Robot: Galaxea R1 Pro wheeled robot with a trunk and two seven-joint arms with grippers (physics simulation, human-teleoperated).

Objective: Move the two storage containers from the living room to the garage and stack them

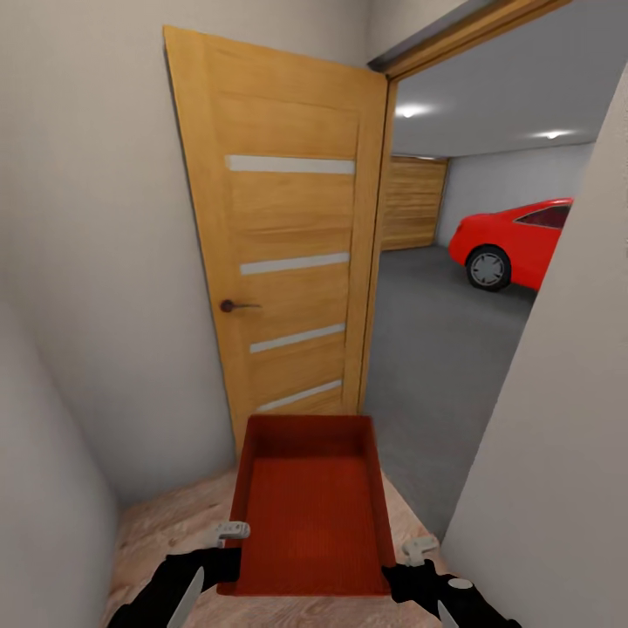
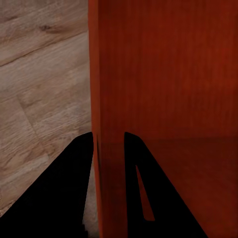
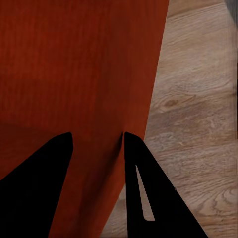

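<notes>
Bin: you carry one orange-red bin (image 1: 312,506) out in front of you, open side up, held above the light wood floor (image 1: 166,532). It looks empty inside.
Left gripper: your left gripper (image 2: 109,148) holds the bin's left wall, one finger (image 2: 74,188) outside and the other inside, the inner one standing clear of the thin wall. In the head view it sits at the bin's near left corner (image 1: 228,534).
Right gripper: your right gripper (image 3: 96,148) clamps the bin's right wall the same way, one finger on each face of the wall; in the head view it shows at the near right corner (image 1: 417,549).
Door: a wooden door (image 1: 288,253) with four pale strips and a dark handle (image 1: 234,305) stands swung open on your left, just beyond the bin's far edge.
Garage: through the opening ahead on your right you see the dark grey concrete floor (image 1: 436,366), a wood-plank door (image 1: 413,202) on the far wall and a red car (image 1: 515,244).
Walls: white walls close you in on both sides.
</notes>
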